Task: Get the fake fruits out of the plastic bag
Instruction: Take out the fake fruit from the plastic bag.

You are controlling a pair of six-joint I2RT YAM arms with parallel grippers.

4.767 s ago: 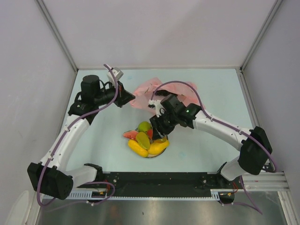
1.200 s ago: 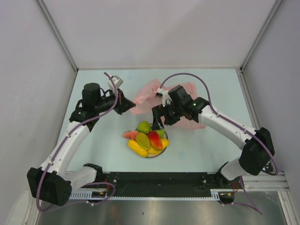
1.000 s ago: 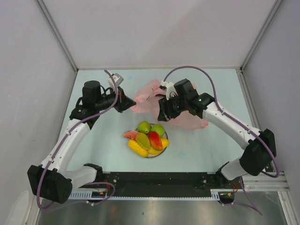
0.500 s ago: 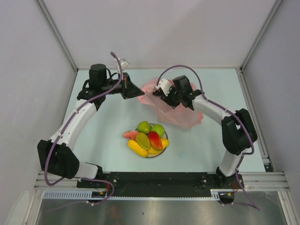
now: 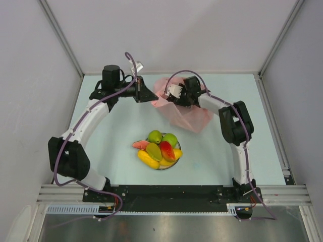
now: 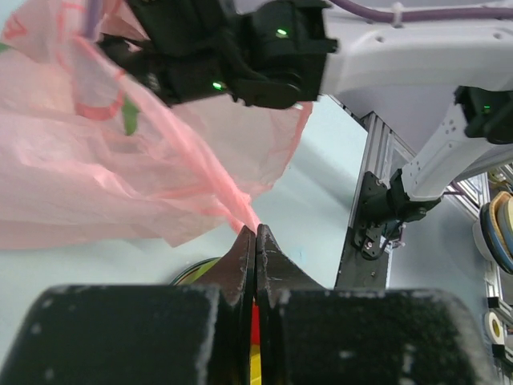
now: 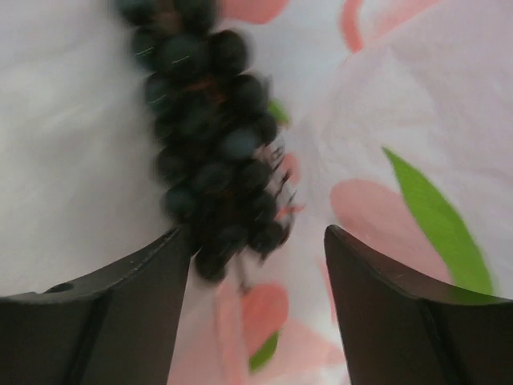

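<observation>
The plastic bag (image 5: 187,113) has been held up at its mouth and kept in roughly the same place over the last 5 s. A fold of its film is clenched flat in the left tool (image 6: 256,241). The film is thin, translucent pink and crinkled, printed with red and green shapes.

The right tool (image 7: 255,234), recorded over the fruit pile (image 5: 159,150) 4.8 s ago, is now inserted in the bag mouth, jaws released and wide. 1 red fruit (image 5: 167,150) has been added to the pile, mid-tabletop toward the near edge.

1 grape bunch (image 7: 210,144) is noted inside the bag: dark, knobbly, glossy beads, its end between the spread jaws, not gripped. Judgement: at least 1 fruit remains to be extracted.
</observation>
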